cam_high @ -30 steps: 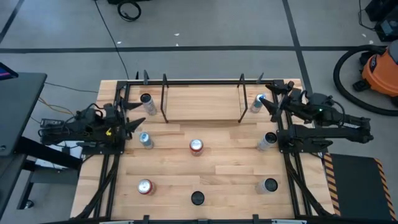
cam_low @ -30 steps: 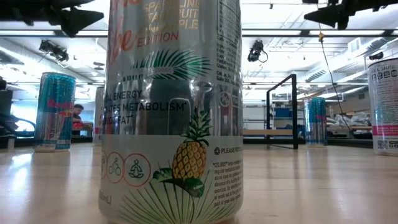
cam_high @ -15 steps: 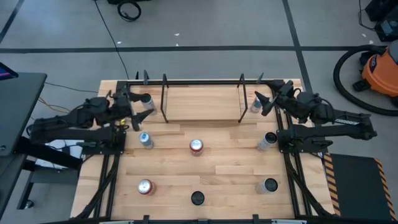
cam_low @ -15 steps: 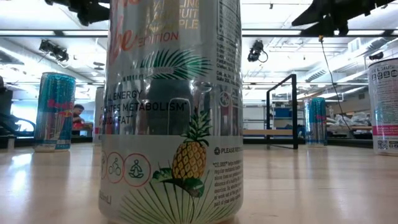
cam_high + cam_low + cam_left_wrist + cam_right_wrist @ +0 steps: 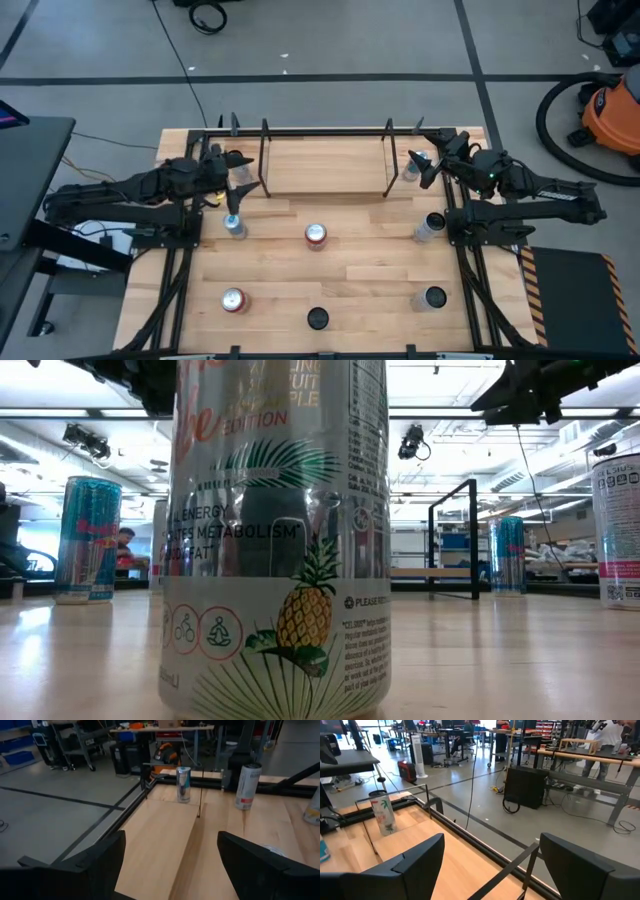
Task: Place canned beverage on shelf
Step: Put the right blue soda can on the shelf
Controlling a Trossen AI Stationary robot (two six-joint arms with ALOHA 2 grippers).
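Shelf (image 5: 325, 165): thin black rods, pale wood board; lies between left gripper (image 5: 243, 178) and right gripper (image 5: 424, 166); both sets of fingers parted, empty.

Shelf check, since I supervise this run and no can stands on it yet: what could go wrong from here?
1. The open, empty left tool hangs well above the back-left can; lowering it there could topple the can.
2. The open right tool sits close to the back-right can and the thin end rods of the shelf; it might snag a rod or knock that can.
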